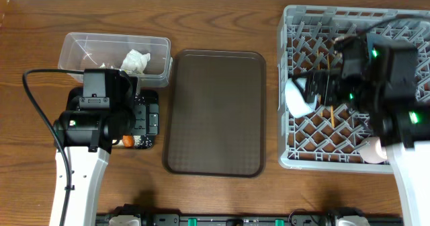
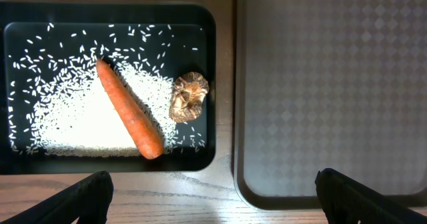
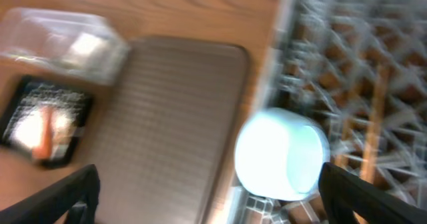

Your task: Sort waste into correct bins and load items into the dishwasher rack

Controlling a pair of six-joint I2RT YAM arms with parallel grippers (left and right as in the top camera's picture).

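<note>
The black tray [image 2: 110, 17] holds loose white rice [image 2: 63, 117], an orange carrot [image 2: 130, 117] and a brown food lump [image 2: 189, 97]. My left gripper [image 2: 213, 204] is open and empty, hovering over the tray's near edge; it also shows in the overhead view [image 1: 127, 88]. The clear tub [image 1: 80, 48] holds crumpled white paper [image 1: 134, 61]. My right gripper [image 3: 213, 204] is open over the left part of the grey rack [image 1: 295, 21], above a light-blue cup [image 3: 280, 154] lying on its side. Chopsticks [image 1: 332, 115] and a pink cup [image 1: 373, 148] lie in the rack. Plate, bowl and foil are out of view.
A flat brown serving tray [image 1: 215, 111] lies between the bins and the rack. The right arm covers much of the rack. The right wrist view is blurred.
</note>
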